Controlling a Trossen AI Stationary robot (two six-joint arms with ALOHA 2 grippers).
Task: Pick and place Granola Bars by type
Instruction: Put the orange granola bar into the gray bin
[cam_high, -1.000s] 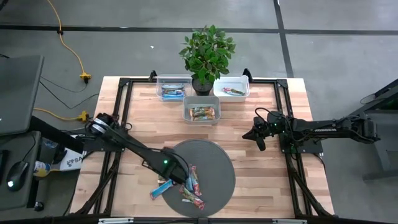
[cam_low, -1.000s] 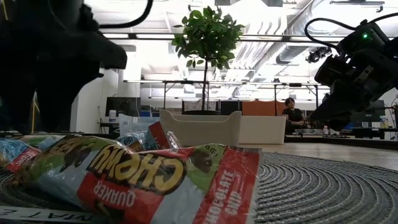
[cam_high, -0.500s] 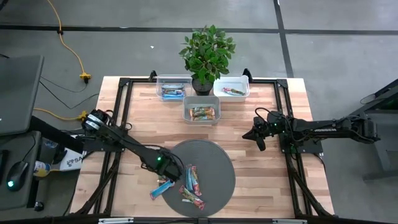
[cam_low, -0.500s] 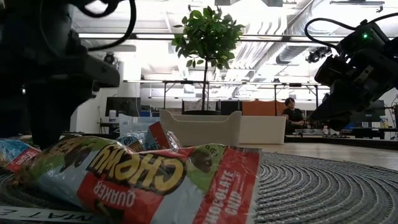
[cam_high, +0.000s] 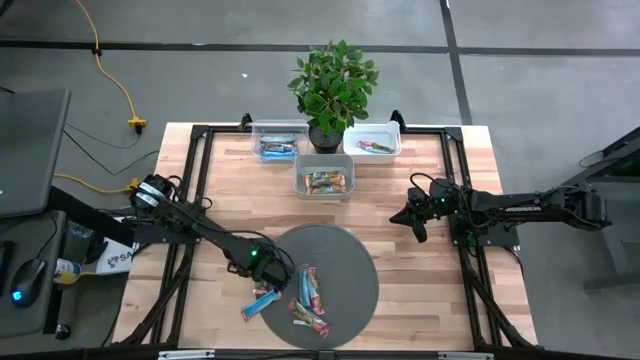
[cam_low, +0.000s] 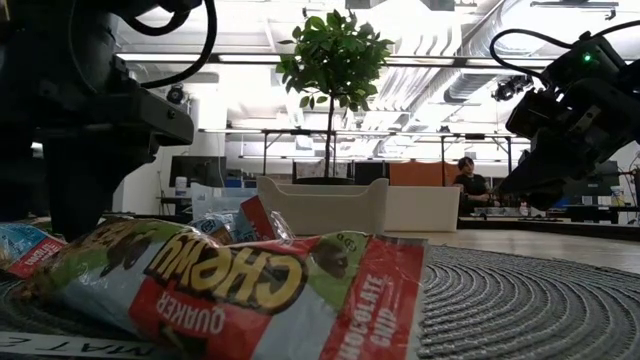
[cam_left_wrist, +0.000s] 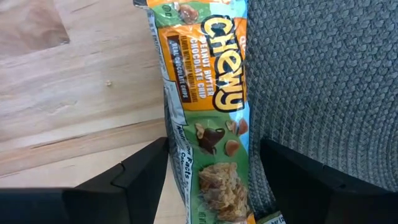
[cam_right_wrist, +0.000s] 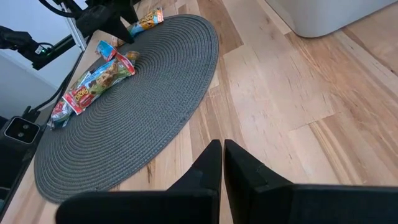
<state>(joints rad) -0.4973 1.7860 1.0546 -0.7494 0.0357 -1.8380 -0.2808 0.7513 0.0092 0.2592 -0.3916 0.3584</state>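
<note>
A light wooden desk (cam_high: 420, 270) carries a round, dark grey woven mat (cam_high: 350, 262) near its front edge, where a loose heap of shiny wrapped granola bars (cam_high: 305, 300) lies waiting to be sorted. At the back, beside a small potted plant (cam_high: 333, 88), stand three rectangular plastic bins (cam_high: 324, 183), each already holding bars of what looks like one kind, which suggests they are the sorting targets. The left gripper (cam_high: 268, 278) hangs low over the left edge of the mat, its fingers (cam_left_wrist: 140, 180) spread wide on either side of an orange and green wrapped peanut butter chocolate chip bar (cam_left_wrist: 208, 118). That bar lies half on the mat and half on the bare wood, pointing lengthwise between the fingers, so a straight squeeze would probably catch it across its narrow width. The fingers are not yet touching the wrapper. The right gripper (cam_high: 416, 222) waits well apart at the right side of the desk, its fingers (cam_right_wrist: 211, 174) pressed closed and holding nothing, likely parked clear of the mat so the left arm can work freely.
</note>
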